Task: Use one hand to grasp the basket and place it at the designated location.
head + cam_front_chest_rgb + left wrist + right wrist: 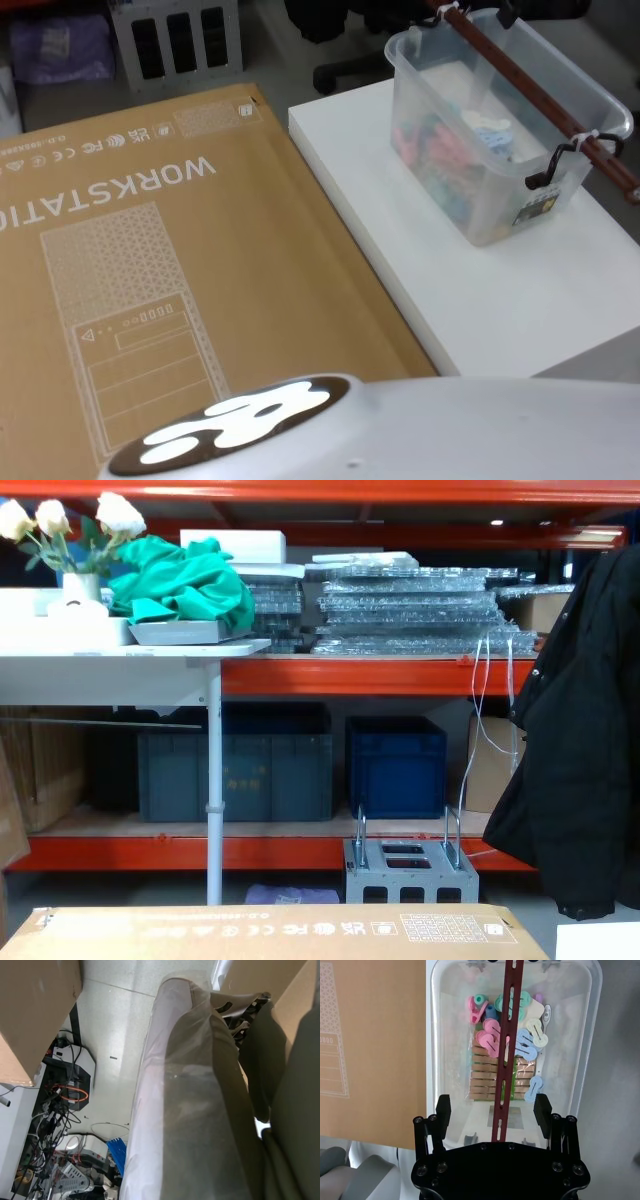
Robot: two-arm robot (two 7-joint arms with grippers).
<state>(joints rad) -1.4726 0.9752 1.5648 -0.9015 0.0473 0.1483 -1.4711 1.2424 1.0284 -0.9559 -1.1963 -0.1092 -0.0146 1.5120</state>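
Right claw (pixel 493 1107) hovers over the basket (pixel 434 1020) with its two black fingers (pixel 443 1109) spread wide, holding nothing. The reddish-brown handle (pixel 506 1050) runs lengthwise between the fingers, clear of both. The basket is a translucent plastic tub, seen from directly above in the right wrist view.

In the head view the basket (pixel 500 215) stands at the far right part of the white desk (pixel 480 300), with its handle (pixel 530 85) crossing above the rim on black pivots. Inside lie pastel plastic clips (pixel 490 1037) and a bagged row of wooden clothespins (pixel 485 1077).

A large flat cardboard box (pixel 180 260) printed WORKSTATION lies just beside the desk on the robot's left, and its edge borders the basket in the right wrist view. Nothing stands between claw and handle.

The chest view shows the box's top edge (pixel 270 930) low in front. Behind it are orange shelving with dark blue crates (pixel 395 765) and a black coat (pixel 580 780) hanging at the right.
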